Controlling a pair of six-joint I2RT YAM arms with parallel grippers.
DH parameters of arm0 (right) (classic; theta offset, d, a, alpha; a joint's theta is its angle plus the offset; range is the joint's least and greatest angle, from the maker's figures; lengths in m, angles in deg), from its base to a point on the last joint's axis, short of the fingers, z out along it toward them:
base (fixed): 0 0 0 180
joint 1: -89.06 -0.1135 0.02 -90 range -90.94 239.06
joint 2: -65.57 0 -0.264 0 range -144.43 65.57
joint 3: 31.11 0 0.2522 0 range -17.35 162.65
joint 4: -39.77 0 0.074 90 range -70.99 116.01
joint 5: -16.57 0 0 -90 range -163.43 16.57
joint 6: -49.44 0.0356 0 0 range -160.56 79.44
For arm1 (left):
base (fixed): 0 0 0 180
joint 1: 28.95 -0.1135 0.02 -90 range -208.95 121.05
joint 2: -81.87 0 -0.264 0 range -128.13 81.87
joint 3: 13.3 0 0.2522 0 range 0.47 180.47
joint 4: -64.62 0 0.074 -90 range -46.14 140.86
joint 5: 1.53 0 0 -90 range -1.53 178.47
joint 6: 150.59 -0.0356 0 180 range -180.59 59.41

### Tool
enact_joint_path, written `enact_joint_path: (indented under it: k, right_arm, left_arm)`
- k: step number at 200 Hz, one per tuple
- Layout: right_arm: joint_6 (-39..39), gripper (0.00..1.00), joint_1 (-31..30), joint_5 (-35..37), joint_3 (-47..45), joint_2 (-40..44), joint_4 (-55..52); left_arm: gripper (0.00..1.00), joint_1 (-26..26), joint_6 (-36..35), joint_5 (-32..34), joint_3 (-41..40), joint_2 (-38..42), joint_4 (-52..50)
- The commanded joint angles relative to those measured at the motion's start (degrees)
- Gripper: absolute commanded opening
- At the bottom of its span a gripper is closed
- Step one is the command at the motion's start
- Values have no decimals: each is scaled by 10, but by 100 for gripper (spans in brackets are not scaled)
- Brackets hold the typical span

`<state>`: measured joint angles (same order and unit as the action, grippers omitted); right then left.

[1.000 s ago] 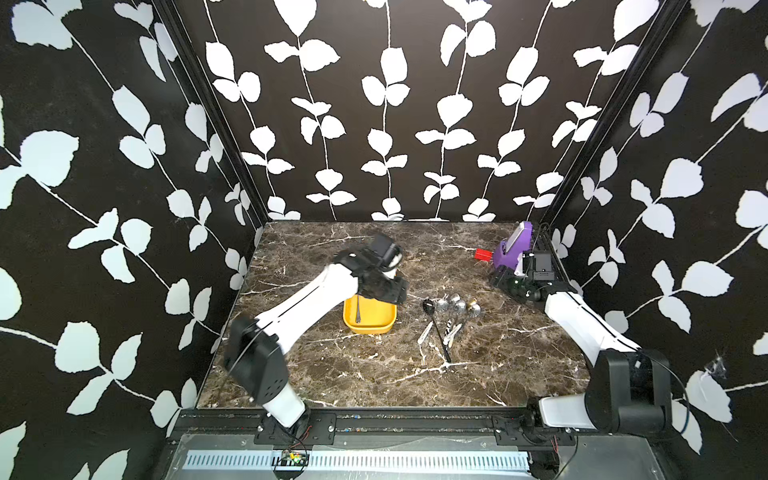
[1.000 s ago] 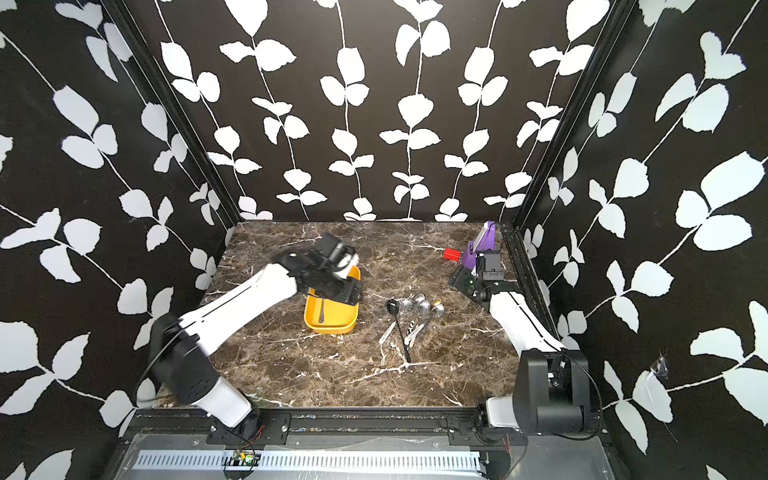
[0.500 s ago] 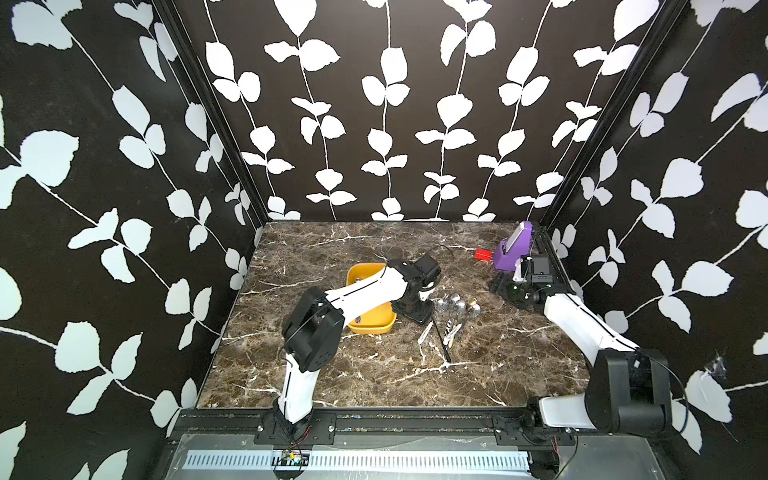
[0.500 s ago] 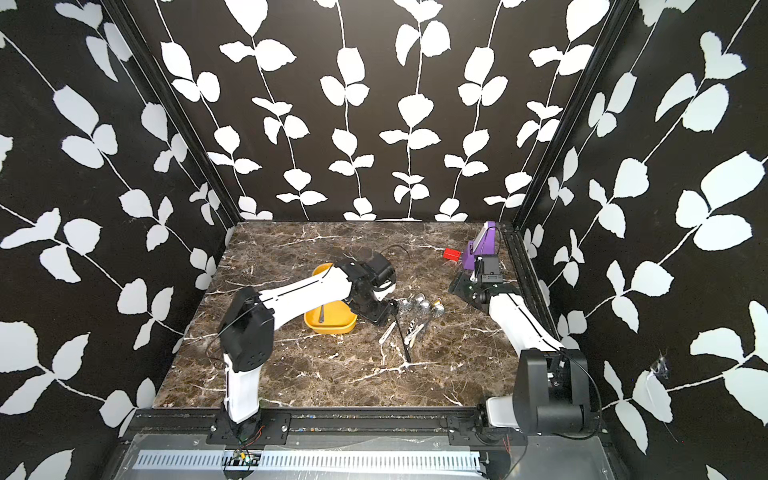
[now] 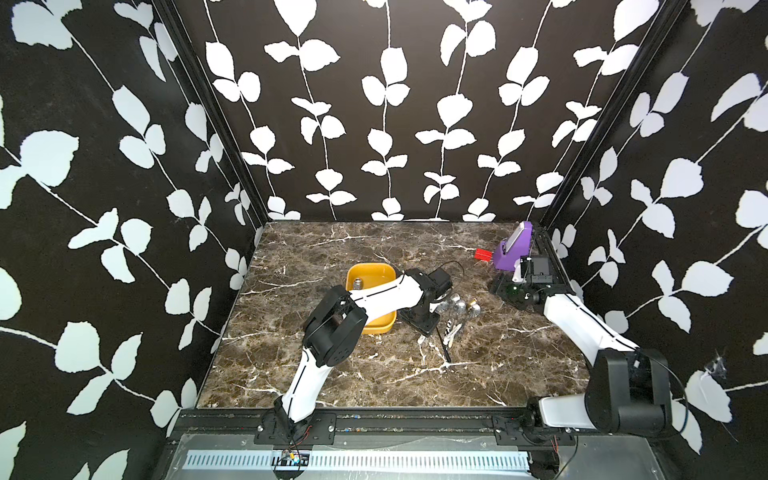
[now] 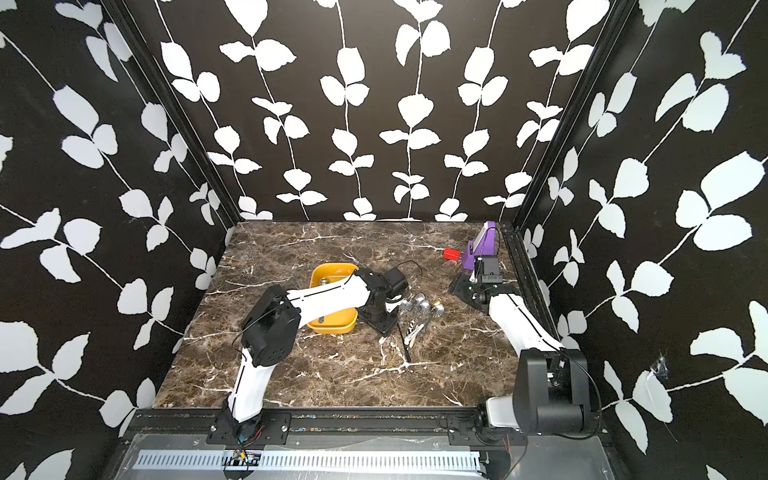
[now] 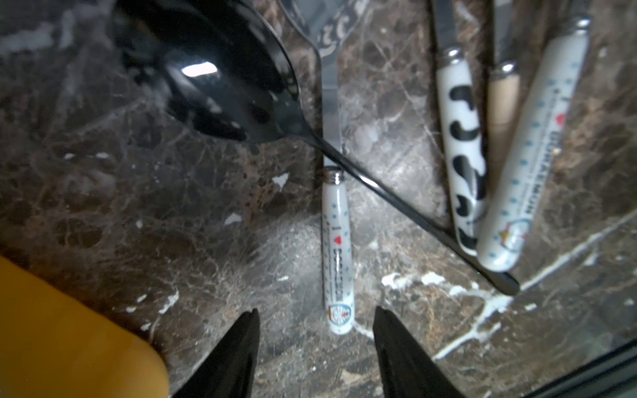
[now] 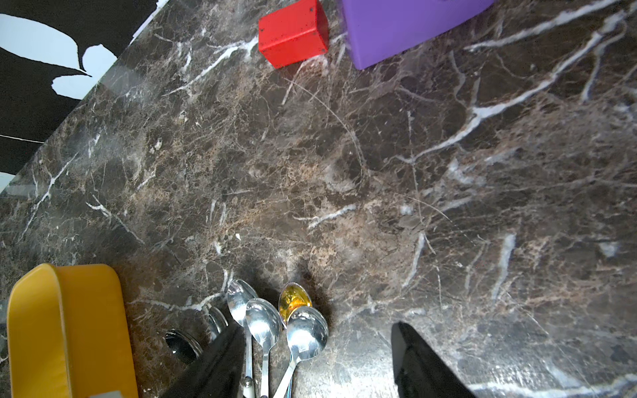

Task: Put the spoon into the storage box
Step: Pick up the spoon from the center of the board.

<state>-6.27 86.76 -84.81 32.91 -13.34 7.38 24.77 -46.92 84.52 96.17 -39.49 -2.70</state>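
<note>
The yellow storage box (image 5: 371, 272) (image 6: 334, 269) sits left of centre, with one spoon's bowl (image 5: 358, 284) showing inside and the rest under my left forearm. Several spoons (image 5: 461, 306) (image 6: 424, 308) lie fanned out on the marble just right of the box. My left gripper (image 5: 423, 323) (image 7: 315, 312) points down at their handle ends. It is open, and the tip of a white printed spoon handle (image 7: 337, 248) lies between its fingertips, ungripped. A black spoon (image 7: 224, 86) crosses that handle. My right gripper (image 5: 513, 291) (image 8: 315, 327) hangs open and empty at the far right.
A purple stand (image 5: 515, 249) (image 8: 396, 27) and a small red block (image 5: 483, 254) (image 8: 293, 32) sit at the back right corner, close to my right gripper. The storage box's corner (image 7: 69, 327) lies right beside the left fingers. Patterned walls enclose three sides.
My left arm has swung right from above the storage box to the spoon pile and dropped low, its jaws narrowing somewhat. The right arm has stayed put.
</note>
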Motion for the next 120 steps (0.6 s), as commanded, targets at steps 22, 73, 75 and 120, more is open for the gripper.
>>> enact_joint_path:
  k: [22,73,75,120]
  right_arm:
    - [4,69,1,-6,-14,-5,2]
    - [12,67,2,-19,-8,-21,9]
    - [12,67,2,-20,-8,-22,9]
    - [13,66,2,-25,-2,-27,5]
  left_arm:
    - [56,13,7,42,12,-15,0]
    - [55,29,16,54,13,-27,0]
    - [55,29,17,54,13,-27,1]
    - [47,29,23,67,15,-44,12]
